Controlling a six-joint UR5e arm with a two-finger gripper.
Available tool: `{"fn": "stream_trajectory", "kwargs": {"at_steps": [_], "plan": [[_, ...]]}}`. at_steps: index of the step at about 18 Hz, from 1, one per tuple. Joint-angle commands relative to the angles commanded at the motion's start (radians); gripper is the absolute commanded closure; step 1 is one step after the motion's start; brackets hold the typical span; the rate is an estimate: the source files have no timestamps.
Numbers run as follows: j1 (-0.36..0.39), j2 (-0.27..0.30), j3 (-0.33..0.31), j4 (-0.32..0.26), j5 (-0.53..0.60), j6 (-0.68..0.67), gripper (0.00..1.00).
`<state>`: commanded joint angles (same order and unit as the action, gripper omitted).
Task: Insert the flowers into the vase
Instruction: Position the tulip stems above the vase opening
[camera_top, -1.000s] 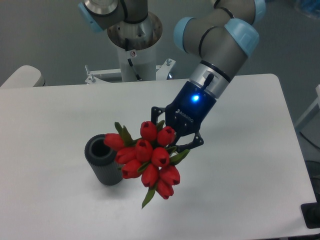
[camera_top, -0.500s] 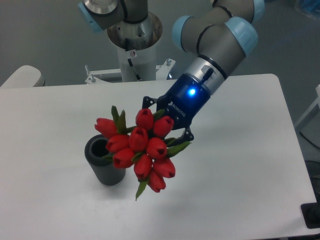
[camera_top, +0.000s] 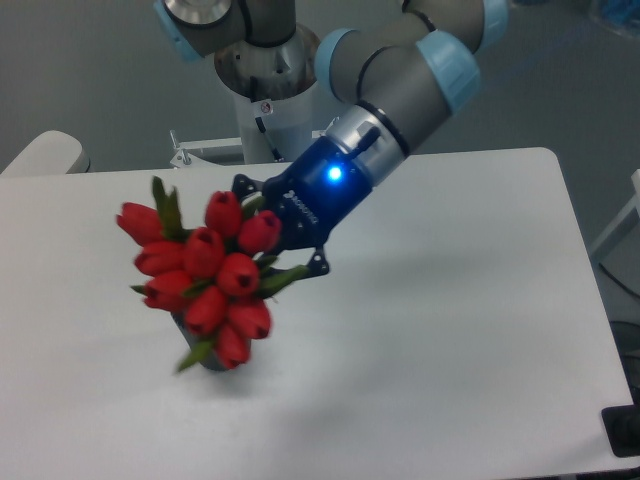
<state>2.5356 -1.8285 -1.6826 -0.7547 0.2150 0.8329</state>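
- Carrying the flowers (camera_top: 205, 282) is the step in hand: the red tulip bunch hangs in the air over the left part of the bench (camera_top: 450, 330), its buds tilted toward the camera and the left.
- The gripper (camera_top: 268, 245) sits just behind the bunch; its fingers are hidden by buds and leaves, so I cannot tell how they stand, though the bunch is off the bench and evidently held at its stems.
- The vase (camera_top: 210, 360) is almost wholly covered by the bunch; only a dark sliver shows under the lowest buds, with a soft shadow beside it.
- By my judgement the lift and the approach are done; what is left is to line the stems up with the mouth, lower them in and let go.
- Whether the stems are over the mouth cannot be told, since both are hidden.
- The bench is white, matte and rounded at the corners.
- Behind it stand the arm's grey base column (camera_top: 265, 90) and a dull grey-green wall.
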Motion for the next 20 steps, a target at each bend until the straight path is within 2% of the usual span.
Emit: {"fn": "stream_trajectory", "kwargs": {"at_steps": [20], "plan": [[-0.023,0.026,-0.092,0.006,-0.011,0.041,0.81]]}}
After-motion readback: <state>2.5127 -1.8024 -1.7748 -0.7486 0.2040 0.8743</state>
